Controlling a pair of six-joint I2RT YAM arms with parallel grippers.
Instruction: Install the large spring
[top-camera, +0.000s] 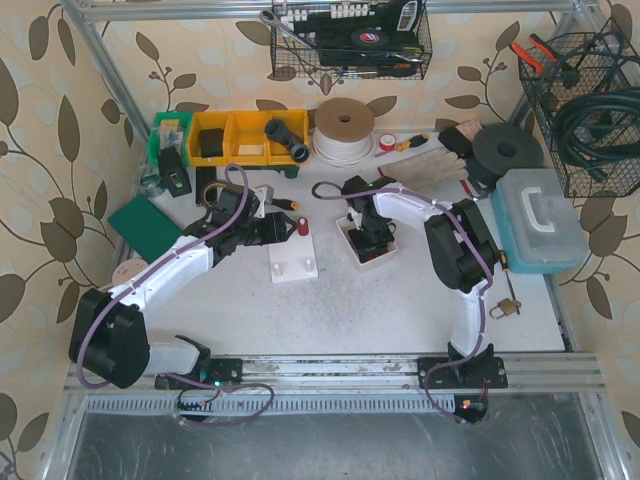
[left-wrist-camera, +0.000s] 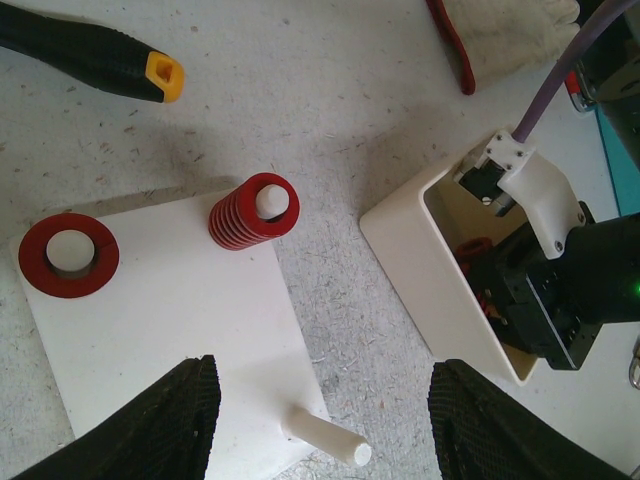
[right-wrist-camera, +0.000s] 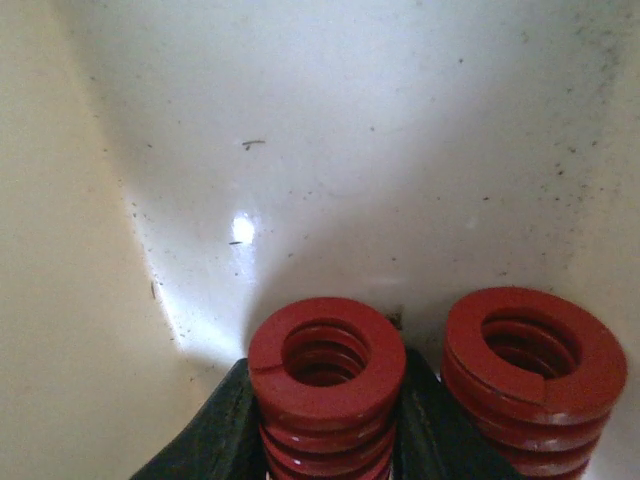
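A white base plate (left-wrist-camera: 170, 310) lies on the table, also in the top view (top-camera: 293, 262). It carries a tall red spring (left-wrist-camera: 254, 212) on a peg, a short red spring (left-wrist-camera: 68, 254) on another peg, and two bare white pegs (left-wrist-camera: 327, 436). My left gripper (left-wrist-camera: 325, 430) is open and empty, held above the plate's edge. My right gripper (right-wrist-camera: 326, 420) is down inside a white box (left-wrist-camera: 440, 270), its fingers (right-wrist-camera: 215, 430) pressed on both sides of a red spring (right-wrist-camera: 326, 375). A second red spring (right-wrist-camera: 535, 365) stands beside it.
A black and orange tool handle (left-wrist-camera: 100, 55) lies beyond the plate. A work glove (left-wrist-camera: 500, 35) lies beyond the box. In the top view, yellow bins (top-camera: 235, 137), a cord spool (top-camera: 343, 128), a blue case (top-camera: 540, 220) and a padlock (top-camera: 505, 307) ring the work area.
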